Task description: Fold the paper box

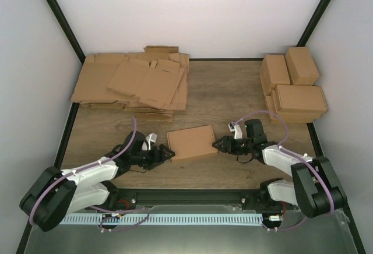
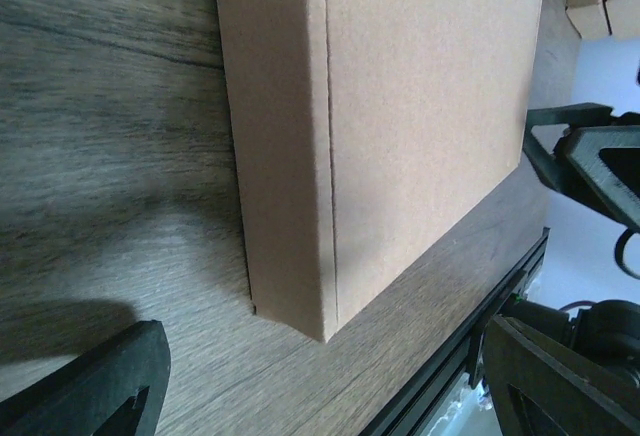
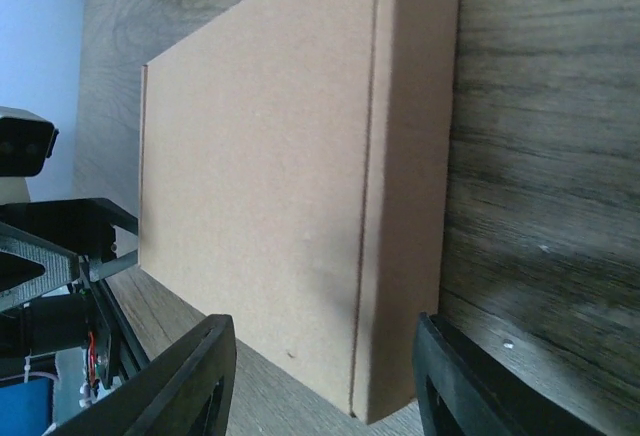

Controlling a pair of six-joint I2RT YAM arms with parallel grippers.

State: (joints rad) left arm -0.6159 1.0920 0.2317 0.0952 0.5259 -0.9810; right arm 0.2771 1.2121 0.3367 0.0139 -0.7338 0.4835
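Observation:
The paper box [image 1: 192, 142] lies closed and flat in the middle of the table, a plain brown shallow box with its lid down. My left gripper [image 1: 169, 154] is at its left end, open; in the left wrist view the box's near corner [image 2: 320, 256] sits just ahead of the gripper [image 2: 320, 386], untouched. At the box's right end, my right gripper [image 1: 217, 143] also stands open. In the right wrist view its fingers [image 3: 325, 381] straddle the near corner of the box [image 3: 290, 186] without touching it.
A thick heap of flat cardboard sheets [image 1: 137, 82] fills the back left. Several folded boxes [image 1: 294, 85] are stacked at the back right. A dark rail [image 1: 192, 196] runs along the table's near edge, and white walls close in both sides.

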